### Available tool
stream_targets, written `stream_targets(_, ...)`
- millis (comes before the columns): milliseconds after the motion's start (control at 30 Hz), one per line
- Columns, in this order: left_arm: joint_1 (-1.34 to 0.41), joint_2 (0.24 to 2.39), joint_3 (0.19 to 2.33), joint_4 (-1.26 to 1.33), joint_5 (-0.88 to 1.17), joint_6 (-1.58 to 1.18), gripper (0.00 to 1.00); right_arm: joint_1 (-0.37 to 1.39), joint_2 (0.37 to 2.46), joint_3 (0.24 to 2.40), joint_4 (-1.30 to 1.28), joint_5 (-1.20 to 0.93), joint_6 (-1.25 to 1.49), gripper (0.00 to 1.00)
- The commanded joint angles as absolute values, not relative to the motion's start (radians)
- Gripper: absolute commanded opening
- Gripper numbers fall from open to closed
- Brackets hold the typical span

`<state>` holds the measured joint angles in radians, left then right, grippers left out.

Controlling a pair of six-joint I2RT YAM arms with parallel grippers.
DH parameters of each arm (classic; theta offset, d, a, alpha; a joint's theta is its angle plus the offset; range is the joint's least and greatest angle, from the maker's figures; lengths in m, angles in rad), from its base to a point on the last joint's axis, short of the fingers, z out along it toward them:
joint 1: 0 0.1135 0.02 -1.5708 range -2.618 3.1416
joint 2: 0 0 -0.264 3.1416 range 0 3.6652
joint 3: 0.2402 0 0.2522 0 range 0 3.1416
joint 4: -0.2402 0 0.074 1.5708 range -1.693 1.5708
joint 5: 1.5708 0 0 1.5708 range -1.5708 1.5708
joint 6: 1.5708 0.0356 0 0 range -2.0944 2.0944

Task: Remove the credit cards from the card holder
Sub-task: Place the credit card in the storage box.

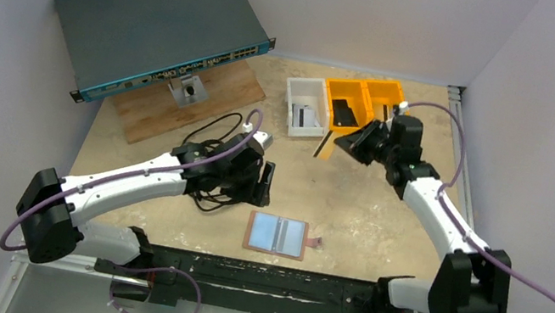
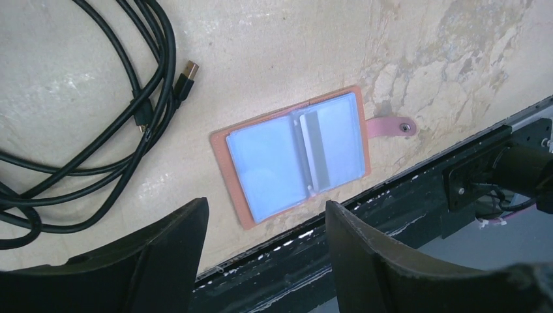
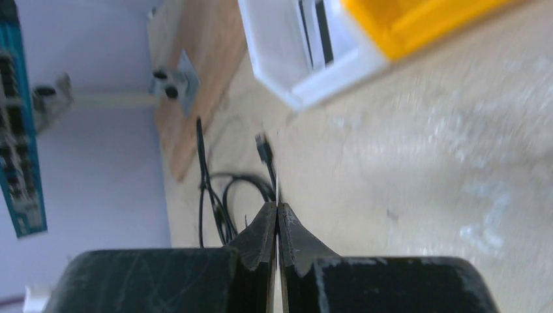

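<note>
You have the card holder (image 1: 277, 235) lying open and flat near the table's front edge, long axis left-right, snap tab pointing right; left gripper (image 2: 264, 251) spread apart above it, right gripper (image 3: 277, 228) pinched on a thin card

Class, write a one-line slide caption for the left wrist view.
Open left tool above the opened card holder, beside a black cable.

Card holder (image 1: 276, 235) lying open near front table edge, w/ snap tab sticking out right. Left gripper (image 1: 262, 184) hovering just behind it; right gripper (image 1: 350, 143) sitting by orange bins (image 1: 363, 100).
</note>
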<state>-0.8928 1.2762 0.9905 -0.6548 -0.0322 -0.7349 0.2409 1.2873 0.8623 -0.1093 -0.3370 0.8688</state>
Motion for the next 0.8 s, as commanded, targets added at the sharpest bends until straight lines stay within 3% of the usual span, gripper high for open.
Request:
stream_targets(0,-0.876,1.211,0.991,-0.689,-0.029,-0.677,0.66,0.131,1.411,1.033,-0.062,-0.368,0.832,0.0)
stream_targets(367,-0.854,1.18,0.994,-0.701,-0.005,-0.647,0.66,-0.1,1.698,1.309,-0.013,-0.326,0.876,0.0)
stream_targets(767,-0.85,1.179,0.976,-0.693,-0.005,-0.657,0.66,-0.161,1.935,1.583,-0.104,-0.22,0.837,0.0)
